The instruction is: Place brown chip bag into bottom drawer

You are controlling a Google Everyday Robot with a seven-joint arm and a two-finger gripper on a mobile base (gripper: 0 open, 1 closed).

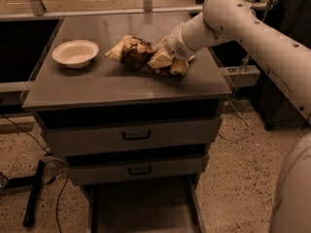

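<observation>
You see the brown chip bag (130, 52) lying on the grey surface (121, 84) of the cabinet, right of centre and towards the back, with its long side running left to right. Its dark middle and pale left end are exposed. Its right end is covered by the hand (169, 63), which rests down on the bag at that end and is in contact with it. You cannot tell from this view whether the hand is wide, narrow or actually holding the bag, because its pale parts blend with the pale end of the bag. The white arm (228, 18) comes in from the upper right and slopes down to the hand. A white bowl (75, 53) stands upright on the same surface, to the left of the bag and apart from it. Below the surface, the top drawer (131, 142) and the middle drawer (160, 168) each show a black bar handle on a grey front. The middle one sits slightly back from the one above. The bottom drawer (141, 212) is pulled out towards you at the foot of the cabinet. Its flat floor is in shadow and is cut off by the lower edge of the view. The bag is not in that drawer. A speckled floor (233, 178) surrounds the cabinet, and dark cables (59, 198) trail across it at the lower left.
</observation>
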